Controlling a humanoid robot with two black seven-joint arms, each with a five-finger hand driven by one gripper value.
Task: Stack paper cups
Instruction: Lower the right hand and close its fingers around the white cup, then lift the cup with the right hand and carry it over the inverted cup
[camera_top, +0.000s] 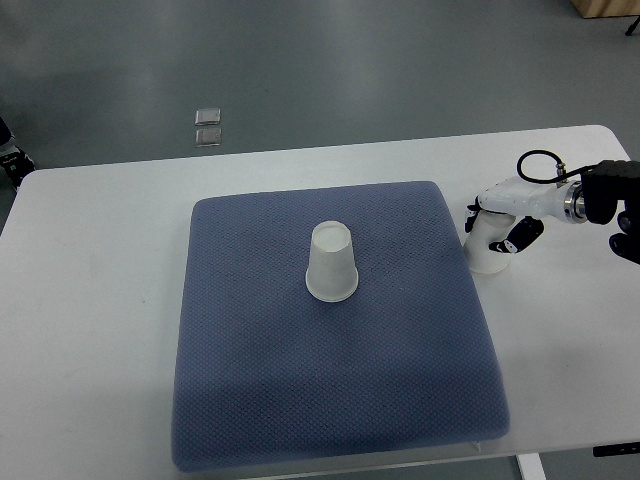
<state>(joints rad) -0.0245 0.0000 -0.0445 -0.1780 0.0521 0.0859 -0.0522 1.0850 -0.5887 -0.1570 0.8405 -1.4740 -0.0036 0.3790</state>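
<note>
On the white table: one blue textured mat, centred. On the mat, near its middle: one white paper cup, inverted, wide rim down. Just off the mat's right edge, on bare table: a second white paper cup, also inverted, with the right hand on it, fingers curled around its side. Right arm enters from the right edge.
</note>
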